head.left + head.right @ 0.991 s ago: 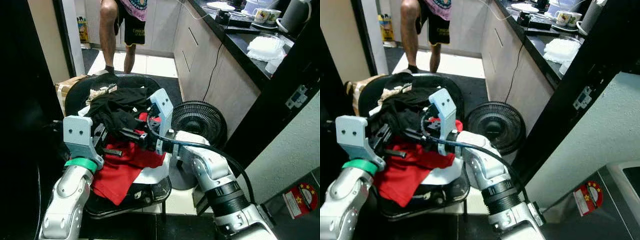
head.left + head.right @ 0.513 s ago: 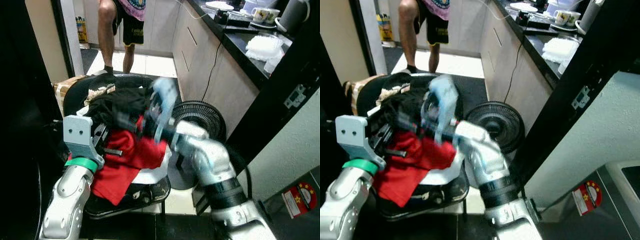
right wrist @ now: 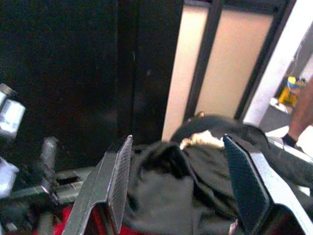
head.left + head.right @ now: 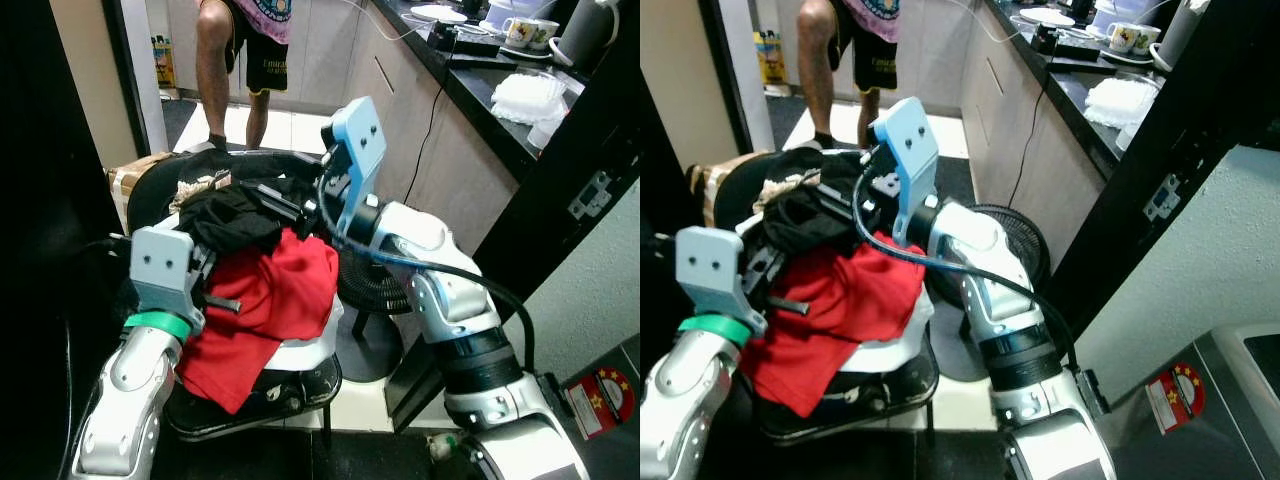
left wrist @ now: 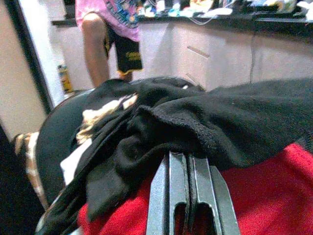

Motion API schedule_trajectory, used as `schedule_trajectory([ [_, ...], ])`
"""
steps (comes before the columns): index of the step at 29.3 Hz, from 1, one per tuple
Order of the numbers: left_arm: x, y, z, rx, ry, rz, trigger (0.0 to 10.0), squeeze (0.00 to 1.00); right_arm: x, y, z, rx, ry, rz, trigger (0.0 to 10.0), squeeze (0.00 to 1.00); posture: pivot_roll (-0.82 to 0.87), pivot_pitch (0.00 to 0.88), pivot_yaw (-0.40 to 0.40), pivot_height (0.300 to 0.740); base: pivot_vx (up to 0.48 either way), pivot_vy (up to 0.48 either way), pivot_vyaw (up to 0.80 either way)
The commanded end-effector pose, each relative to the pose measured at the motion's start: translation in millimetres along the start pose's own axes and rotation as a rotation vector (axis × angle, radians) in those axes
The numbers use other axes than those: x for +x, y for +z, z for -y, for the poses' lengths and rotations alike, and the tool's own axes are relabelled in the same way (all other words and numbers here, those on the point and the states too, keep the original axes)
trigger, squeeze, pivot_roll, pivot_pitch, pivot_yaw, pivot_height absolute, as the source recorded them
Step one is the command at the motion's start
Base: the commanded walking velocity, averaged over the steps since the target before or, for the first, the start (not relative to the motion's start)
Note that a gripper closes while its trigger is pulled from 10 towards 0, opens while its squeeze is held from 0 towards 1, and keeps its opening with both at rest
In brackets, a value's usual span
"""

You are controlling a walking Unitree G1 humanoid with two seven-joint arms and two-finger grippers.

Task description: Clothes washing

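While the laundry sits heaped on the black chair [image 4: 150, 190], both claws work at the pile.
Largest in the heap, the red garment [image 4: 265, 300] drapes over the seat's front and hangs down; it looks light, limp and wrinkled, likely to slump and trail when lifted, so a bunched fold near its middle seems the surest hold. On top of it lies the black garment [image 4: 235, 215], thicker and fuzzy, crumpled into a mound toward the chair back; a pinch on its raised ridge should gather it well. A white cloth [image 4: 300, 352] peeks out beneath the red. The right claw [image 3: 178, 188] hovers above the black mound with fingers spread wide, holding nothing. The left claw [image 5: 188, 196] has its fingers pressed together, tips tucked under the black garment's edge against the red; whether cloth is pinched I cannot tell.
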State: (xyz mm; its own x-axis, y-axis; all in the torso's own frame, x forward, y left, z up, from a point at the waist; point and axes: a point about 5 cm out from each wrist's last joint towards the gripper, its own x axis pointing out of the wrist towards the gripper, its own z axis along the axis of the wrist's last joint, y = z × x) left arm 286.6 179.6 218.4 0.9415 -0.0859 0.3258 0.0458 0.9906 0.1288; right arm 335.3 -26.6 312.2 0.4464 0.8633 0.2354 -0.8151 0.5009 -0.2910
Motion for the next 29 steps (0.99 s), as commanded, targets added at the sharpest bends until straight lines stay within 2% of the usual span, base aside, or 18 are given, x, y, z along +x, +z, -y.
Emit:
schedule_trajectory([
  [1,-6.2,1.4,-1.5,0.000,0.021,-0.010,10.0,0.00,-3.3,-1.4,-1.3,-0.007,0.003,-0.014,10.0,0.00,0.02,0.092,-0.048,0.740,0.000,0.000,0.00],
  [4,-45.8,5.9,-1.8,0.004,0.044,-0.022,10.0,0.00,-13.8,-13.2,0.9,0.004,-0.034,-0.055,10.0,0.00,0.02,0.094,-0.043,0.740,0.000,0.000,0.00],
  [5,-52.4,6.8,-2.3,0.005,0.049,-0.018,10.0,0.00,-16.2,-15.7,2.3,0.004,-0.044,-0.063,10.0,0.00,0.02,0.095,-0.043,0.740,0.000,0.000,0.00],
  [6,-52.4,6.8,-2.3,0.005,0.049,-0.018,10.0,0.00,-16.2,-15.7,2.3,0.004,-0.044,-0.063,10.0,0.00,0.02,0.095,-0.043,0.740,0.000,0.000,0.00],
  [8,-62.9,8.2,-7.1,0.002,0.070,-0.008,10.0,0.00,-23.8,-22.2,7.0,0.028,-0.079,-0.080,10.0,0.00,0.02,0.094,-0.048,0.740,0.000,0.000,0.00],
  [10,-62.9,8.2,-7.1,0.002,0.070,-0.008,10.0,0.00,-23.8,-22.2,7.0,0.028,-0.079,-0.080,10.0,0.00,0.02,0.094,-0.048,0.740,0.000,0.000,0.00],
  [12,-68.5,8.7,-9.4,-0.002,0.080,-0.007,10.0,0.00,-30.9,-30.5,12.9,0.059,-0.133,-0.097,10.0,0.00,0.02,0.095,-0.055,0.740,0.000,0.000,0.00],
  [19,-70.1,9.2,-6.7,-0.009,0.087,-0.015,10.0,0.00,-36.5,-42.4,24.3,0.116,-0.249,-0.105,10.0,0.00,0.01,0.096,-0.059,0.740,0.000,0.000,0.00],
  [20,-68.5,9.5,-5.0,-0.017,0.093,-0.016,10.0,0.00,-35.5,-43.5,30.0,0.176,-0.300,-0.075,10.0,1.00,0.01,0.097,-0.061,0.740,0.000,0.000,0.00],
  [21,-68.5,9.5,-5.0,-0.017,0.093,-0.016,10.0,0.00,-35.5,-43.5,30.0,0.176,-0.300,-0.075,10.0,1.00,0.01,0.097,-0.061,0.740,0.000,0.000,0.00],
  [22,-67.6,9.9,-3.4,-0.025,0.095,-0.018,10.0,0.00,-34.6,-48.5,36.4,0.272,-0.349,-0.048,10.0,1.00,0.01,0.099,-0.061,0.740,0.000,0.000,0.00],
  [24,-67.6,9.9,-3.4,-0.025,0.095,-0.018,10.0,0.00,-34.6,-48.5,36.4,0.272,-0.349,-0.048,10.0,1.00,0.01,0.099,-0.061,0.740,0.000,0.000,0.00],
  [25,-67.2,10.0,-2.6,-0.029,0.095,-0.020,10.0,0.00,-33.4,-53.6,40.0,0.337,-0.374,-0.036,10.0,1.00,0.01,0.099,-0.061,0.740,0.000,0.000,0.00],
  [26,-67.2,10.0,-2.6,-0.029,0.095,-0.020,10.0,0.00,-33.4,-53.6,40.0,0.337,-0.374,-0.036,10.0,1.00,0.01,0.099,-0.061,0.740,0.000,0.000,0.00],
  [27,-65.6,9.7,-2.3,-0.032,0.092,-0.023,10.0,0.00,-28.0,-65.9,41.1,0.385,-0.386,-0.062,10.0,1.00,0.00,0.111,-0.055,0.740,0.000,0.000,0.00],
  [29,-64.9,9.5,-2.3,-0.033,0.089,-0.024,10.0,0.00,-24.7,-74.4,40.6,0.406,-0.388,-0.087,10.0,1.00,0.00,0.111,-0.055,0.740,0.000,0.000,0.00],
])
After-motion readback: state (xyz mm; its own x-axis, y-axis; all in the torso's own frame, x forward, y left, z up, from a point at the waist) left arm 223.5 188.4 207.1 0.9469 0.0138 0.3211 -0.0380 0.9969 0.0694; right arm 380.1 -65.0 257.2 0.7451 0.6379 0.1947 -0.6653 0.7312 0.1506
